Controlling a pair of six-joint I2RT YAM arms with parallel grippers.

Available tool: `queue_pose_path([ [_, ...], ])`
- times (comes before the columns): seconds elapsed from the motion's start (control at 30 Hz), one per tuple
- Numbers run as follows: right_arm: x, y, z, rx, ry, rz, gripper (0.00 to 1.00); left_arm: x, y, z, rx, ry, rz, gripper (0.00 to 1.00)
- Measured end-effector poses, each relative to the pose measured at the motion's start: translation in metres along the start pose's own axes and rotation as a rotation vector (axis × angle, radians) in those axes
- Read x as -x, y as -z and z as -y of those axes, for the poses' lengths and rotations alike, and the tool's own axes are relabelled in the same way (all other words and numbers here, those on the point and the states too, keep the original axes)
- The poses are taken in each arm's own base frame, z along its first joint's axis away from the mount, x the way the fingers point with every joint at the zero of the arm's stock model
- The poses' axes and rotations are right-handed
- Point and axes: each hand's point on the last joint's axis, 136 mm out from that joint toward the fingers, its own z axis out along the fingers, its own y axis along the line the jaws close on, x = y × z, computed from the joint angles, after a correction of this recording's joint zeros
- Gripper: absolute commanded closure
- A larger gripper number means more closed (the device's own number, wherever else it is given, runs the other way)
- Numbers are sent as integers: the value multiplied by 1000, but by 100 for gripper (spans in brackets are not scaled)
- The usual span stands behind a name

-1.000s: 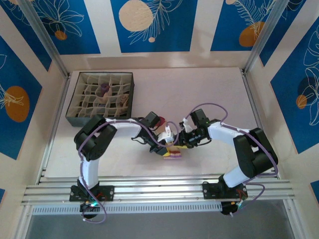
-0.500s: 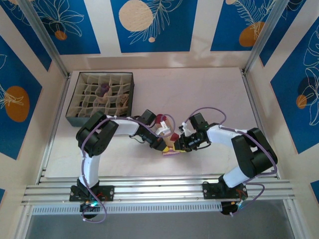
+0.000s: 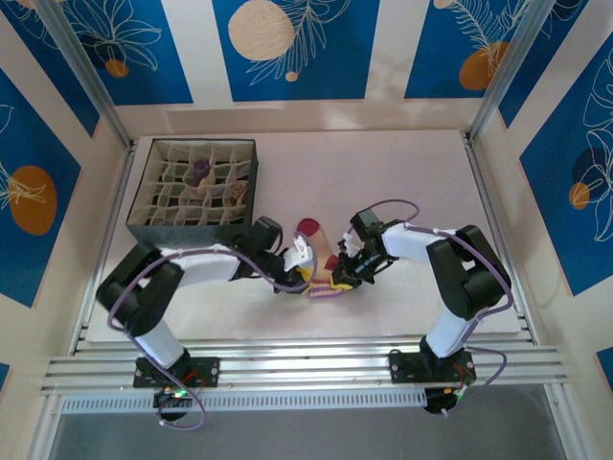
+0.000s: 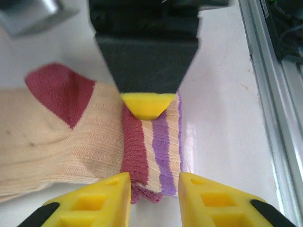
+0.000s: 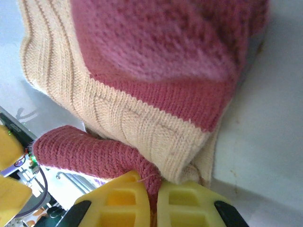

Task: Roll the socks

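The tan sock [image 3: 317,251] lies on the table [image 3: 421,182] a little toward 6 o'clock from its middle, with the divided box [image 3: 182,233] off at 10 o'clock. My left gripper [image 4: 154,194] comes in from 9 o'clock, and its pincer is opening at the folded striped cuff [image 4: 158,142]. The right gripper [image 5: 154,189], from 3 o'clock, is squeezed tight on a strand of dark-red knit. As I judge it, the roll has only just begun: the cuff is doubled once and the dark-red toe [image 4: 59,90] lies flat. To do it well I want to turn the cuff toward the toe with both grips level, low on the table, keeping the fold snug and the fingertips clear of each other.
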Motion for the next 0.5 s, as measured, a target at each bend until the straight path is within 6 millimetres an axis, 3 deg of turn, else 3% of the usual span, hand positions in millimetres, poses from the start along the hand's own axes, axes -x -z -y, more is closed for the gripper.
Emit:
queue_pose_path([
  [0.23, -1, -1, -1, -34, -2, -15, 98, -3, -23, 37, 92, -384, -49, 57],
  [0.5, -3, -2, -2, -46, 3, -24, 98, -23, -41, 14, 192, -484, -155, 57],
])
